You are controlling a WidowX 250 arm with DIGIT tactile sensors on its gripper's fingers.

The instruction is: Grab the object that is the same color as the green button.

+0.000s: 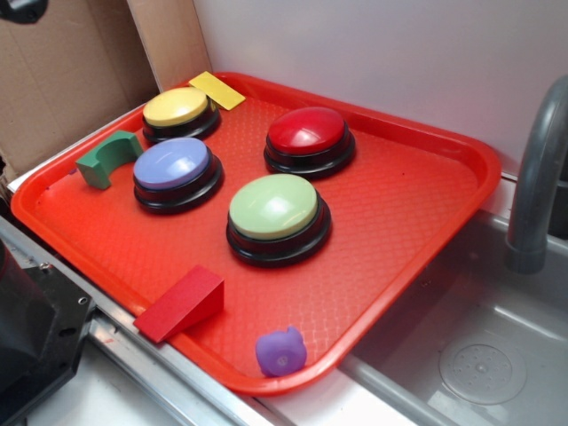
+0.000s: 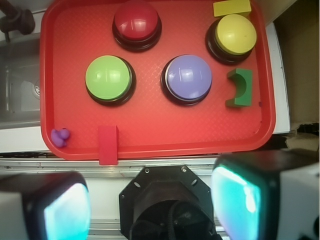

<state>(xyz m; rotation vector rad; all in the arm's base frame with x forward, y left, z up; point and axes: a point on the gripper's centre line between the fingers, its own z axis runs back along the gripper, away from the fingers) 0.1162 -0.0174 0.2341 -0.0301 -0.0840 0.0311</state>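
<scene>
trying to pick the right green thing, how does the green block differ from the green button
The green block is dark green; the green button is pale green. The block is small with an arch cut-out; the button is a large round dome on a black base. The block sits near the tray edge beside the purple button; the green button sits nearer the middle. Both are green and rest on the tray.

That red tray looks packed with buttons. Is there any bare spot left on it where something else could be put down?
Yes. The widest bare stretch of the red tray lies between the red button, the green button and the sink-side rim. Another lies between the red wedge, the blue-purple button and the near rim. It is crowded around the yellow button, yellow block and green arch block.
</scene>
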